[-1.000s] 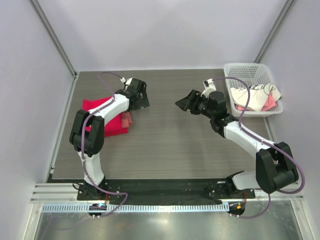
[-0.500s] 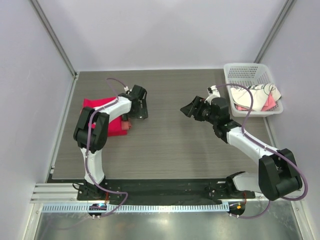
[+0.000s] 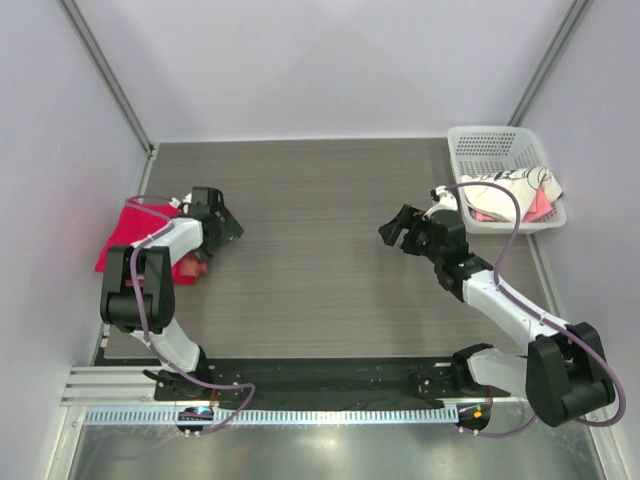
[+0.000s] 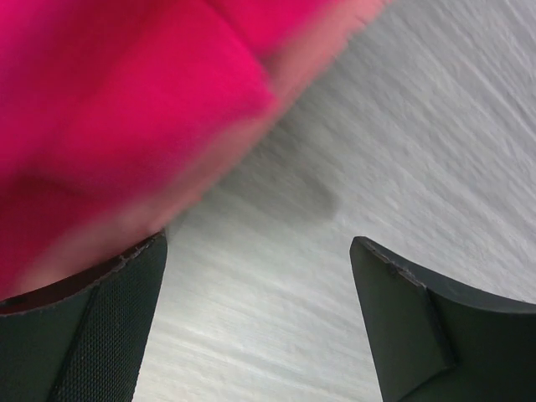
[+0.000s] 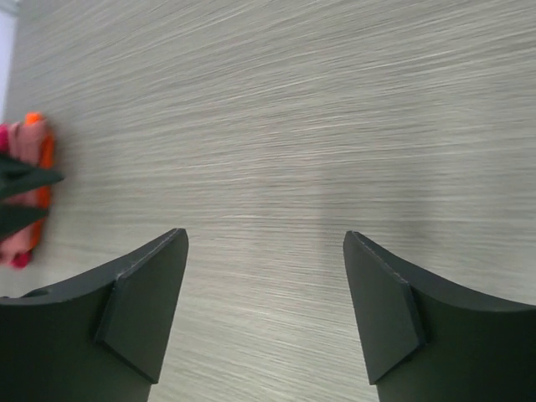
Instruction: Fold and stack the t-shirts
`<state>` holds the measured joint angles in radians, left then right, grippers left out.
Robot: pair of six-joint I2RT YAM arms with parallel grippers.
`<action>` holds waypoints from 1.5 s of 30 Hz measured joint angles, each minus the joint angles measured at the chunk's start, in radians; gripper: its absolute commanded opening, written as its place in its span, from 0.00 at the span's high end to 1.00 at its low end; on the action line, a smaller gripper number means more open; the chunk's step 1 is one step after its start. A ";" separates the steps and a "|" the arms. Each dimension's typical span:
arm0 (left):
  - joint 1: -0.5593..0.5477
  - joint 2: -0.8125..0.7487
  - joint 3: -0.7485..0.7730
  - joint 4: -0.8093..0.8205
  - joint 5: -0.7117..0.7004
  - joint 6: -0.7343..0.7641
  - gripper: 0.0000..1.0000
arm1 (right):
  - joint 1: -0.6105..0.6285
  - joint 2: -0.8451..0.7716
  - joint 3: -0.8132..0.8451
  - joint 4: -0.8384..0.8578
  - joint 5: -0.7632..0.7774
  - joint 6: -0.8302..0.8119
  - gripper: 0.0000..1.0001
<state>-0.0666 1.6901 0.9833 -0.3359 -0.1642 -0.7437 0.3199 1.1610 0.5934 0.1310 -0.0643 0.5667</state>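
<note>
Top external view, from your left: the folded stack lies at the left edge of the grey wood-grain surface (image 3: pixel 330 190). A bright crimson t-shirt (image 3: pixel 125 235) is on top, flat and roughly square, and a salmon-pink t-shirt (image 3: pixel 190 268) shows as a soft rim at its near right corner. The left jaws hang just beside the stack's right edge, spread wide and holding nothing. In the left wrist view, the dark matte fingers (image 4: pixel 92 335) stand far apart with only streaked grain between them. Blurred crimson cloth and its pink under-layer reach the left fingertip, but you cannot tell whether they touch.

Right of centre, the right jaws hang well above the surface, well apart from the stack, also wide open and empty. Their wedge-shaped fingers (image 5: pixel 134 310) frame bare grain.

At the far right back corner stands the white plastic lattice basket (image 3: pixel 480 145). It holds a crumpled white dark-printed t-shirt (image 3: pixel 505 190), with a reddish fold of cloth (image 3: pixel 540 207) beside it.
</note>
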 measured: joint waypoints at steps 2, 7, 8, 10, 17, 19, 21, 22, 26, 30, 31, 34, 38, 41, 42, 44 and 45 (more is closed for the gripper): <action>-0.018 -0.028 -0.023 0.001 0.000 -0.008 0.09 | -0.004 -0.034 -0.010 -0.023 0.042 -0.011 0.12; -0.189 -0.126 -0.052 0.005 -0.066 0.001 0.07 | -0.008 -0.171 -0.066 -0.058 0.204 -0.006 0.00; -0.230 -0.162 -0.068 0.010 -0.083 0.004 0.07 | -0.008 -0.195 -0.076 -0.069 0.239 -0.006 0.00; -0.300 -0.257 -0.112 0.018 -0.102 0.018 0.07 | -0.008 -0.255 -0.098 -0.101 0.312 -0.017 0.00; -0.324 -0.591 -0.288 0.082 -0.109 0.049 0.08 | -0.008 -0.507 -0.177 -0.209 0.448 -0.068 0.00; -0.324 -0.684 -0.353 0.132 -0.101 0.047 0.07 | -0.008 -0.546 -0.198 -0.211 0.463 -0.067 0.00; -0.324 -0.763 -0.434 0.215 -0.089 0.045 0.02 | -0.008 -0.569 -0.229 -0.208 0.477 -0.065 0.00; -0.324 -0.790 -0.473 0.245 -0.087 0.048 0.01 | -0.008 -0.572 -0.243 -0.210 0.483 -0.064 0.00; -0.325 -0.794 -0.599 0.366 -0.085 0.079 0.01 | -0.008 -0.554 -0.263 -0.227 0.484 -0.064 0.00; -0.325 -0.717 -0.683 0.476 -0.062 0.100 0.01 | -0.008 -0.531 -0.264 -0.229 0.481 -0.064 0.00; -0.325 -0.698 -0.685 0.489 -0.051 0.103 0.00 | -0.008 -0.532 -0.264 -0.228 0.482 -0.064 0.00; -0.325 -0.668 -0.684 0.543 -0.025 0.108 0.00 | -0.008 -0.545 -0.265 -0.230 0.477 -0.067 0.00; -0.324 -0.668 -0.684 0.591 0.003 0.121 0.00 | -0.008 -0.599 -0.267 -0.230 0.464 -0.072 0.00; -0.324 -0.681 -0.678 0.587 0.019 0.135 0.00 | -0.008 -0.629 -0.273 -0.229 0.459 -0.075 0.00; -0.324 -0.689 -0.677 0.587 0.023 0.141 0.00 | -0.008 -0.637 -0.278 -0.229 0.455 -0.076 0.00; -0.324 -0.711 -0.676 0.587 0.034 0.152 0.00 | -0.008 -0.642 -0.281 -0.230 0.449 -0.076 0.00; -0.324 -0.722 -0.676 0.587 0.038 0.156 0.00 | -0.008 -0.642 -0.282 -0.230 0.444 -0.077 0.00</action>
